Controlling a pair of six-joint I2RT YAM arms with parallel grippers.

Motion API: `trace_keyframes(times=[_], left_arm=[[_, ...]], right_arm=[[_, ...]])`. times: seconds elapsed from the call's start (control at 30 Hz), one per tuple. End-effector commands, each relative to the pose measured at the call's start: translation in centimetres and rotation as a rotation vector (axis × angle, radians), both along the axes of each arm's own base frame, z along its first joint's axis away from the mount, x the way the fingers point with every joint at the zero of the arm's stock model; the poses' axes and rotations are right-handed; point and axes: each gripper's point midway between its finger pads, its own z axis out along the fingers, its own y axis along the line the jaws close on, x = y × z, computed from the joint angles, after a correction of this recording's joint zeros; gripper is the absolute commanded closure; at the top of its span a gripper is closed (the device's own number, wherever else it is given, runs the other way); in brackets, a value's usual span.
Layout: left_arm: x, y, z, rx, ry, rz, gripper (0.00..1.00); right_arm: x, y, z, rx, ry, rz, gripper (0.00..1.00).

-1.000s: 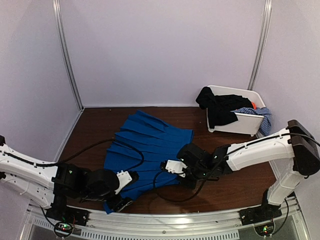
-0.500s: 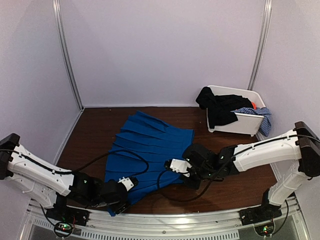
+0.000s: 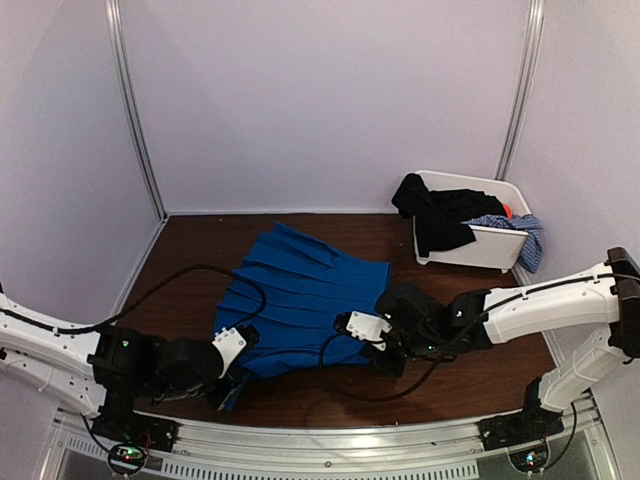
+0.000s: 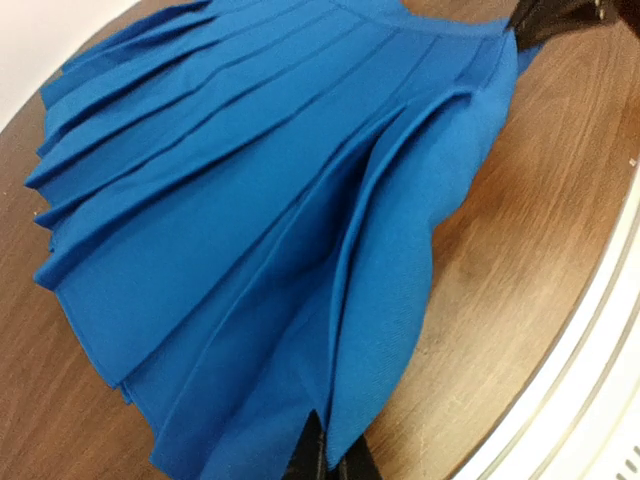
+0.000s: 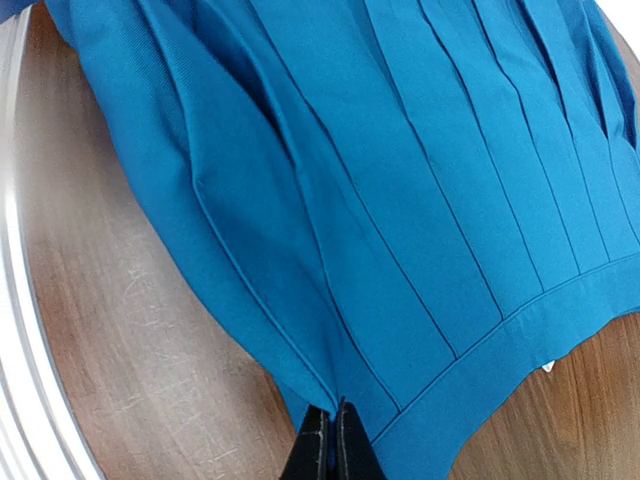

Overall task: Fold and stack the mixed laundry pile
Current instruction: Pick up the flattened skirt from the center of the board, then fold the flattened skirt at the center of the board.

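The royal-blue pleated garment [image 3: 300, 290] lies spread on the brown table, its near edge lifted between both arms. At its near-left hem corner my left gripper [image 3: 229, 383] is shut on the cloth; in the left wrist view the blue fabric [image 4: 250, 200] runs out from the dark fingertips of that gripper [image 4: 330, 455]. My right gripper [image 3: 379, 352] is shut on the near-right corner by the waistband, and the right wrist view has the garment [image 5: 400, 150] pinched in the closed gripper [image 5: 335, 440]. The black garment [image 3: 435, 215], orange-red one [image 3: 508, 210] and speckled one [image 3: 525, 235] sit in the tub.
The white plastic tub [image 3: 495, 252] stands at the back right, with cloth draped over its rim. Black cables loop from both arms over the skirt and table. A metal rail [image 3: 330, 445] runs along the near edge. Walls close in on both sides.
The left gripper has closed on the skirt's near-left hem corner and its arm has swung back. The right arm has drawn slightly right, still holding its corner, and the skirt shifted with it.
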Motion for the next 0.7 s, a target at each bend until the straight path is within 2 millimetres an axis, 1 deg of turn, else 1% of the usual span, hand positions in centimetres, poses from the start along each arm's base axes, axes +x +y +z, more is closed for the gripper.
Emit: trace_keyframes(times=[0.0,0.07,0.13,0.23,0.3,0.33,0.4,0.5,0.53,0.57,0.6,0.67], left_arm=[[0.4,0.6,3.6,-0.02,-0.032,0.021,1.0],[0.2,0.3,4.3,-0.016,-0.019,0.014,1.0],[0.3,0.3,4.8,-0.002,-0.017,0.023,1.0],[1.1,1.1,5.6,0.017,-0.059,0.067,1.0],[2.7,2.5,7.1,0.027,-0.126,0.137,1.0],[4.0,3.3,8.0,0.028,-0.159,0.171,1.0],[6.0,3.8,9.6,-0.014,-0.191,0.186,1.0],[9.0,3.8,11.2,-0.079,-0.226,0.197,1.0],[10.0,3.3,11.7,-0.099,-0.245,0.19,1.0],[10.9,3.1,11.9,-0.09,-0.255,0.188,1.0],[11.5,2.8,11.6,-0.069,-0.255,0.18,1.0],[13.1,1.6,11.7,-0.042,-0.258,0.152,1.0]], right_arm=[[-2.4,2.4,3.3,0.107,0.037,0.061,1.0],[-3.4,3.4,4.8,0.164,0.067,0.084,1.0],[-3.6,3.7,5.6,0.189,0.082,0.084,1.0],[-2.1,3.1,6.1,0.185,0.06,0.034,1.0],[-1.0,2.7,6.1,0.193,0.068,0.006,1.0],[-0.4,2.6,6.2,0.201,0.074,-0.005,1.0],[0.6,2.5,6.0,0.209,0.086,-0.02,1.0],[2.2,2.5,5.8,0.214,0.103,-0.039,1.0],[2.7,2.5,5.8,0.221,0.112,-0.046,1.0],[3.6,2.4,6.0,0.236,0.116,-0.06,1.0],[4.2,2.4,6.2,0.249,0.12,-0.068,1.0],[5.2,2.5,6.8,0.273,0.126,-0.078,1.0]])
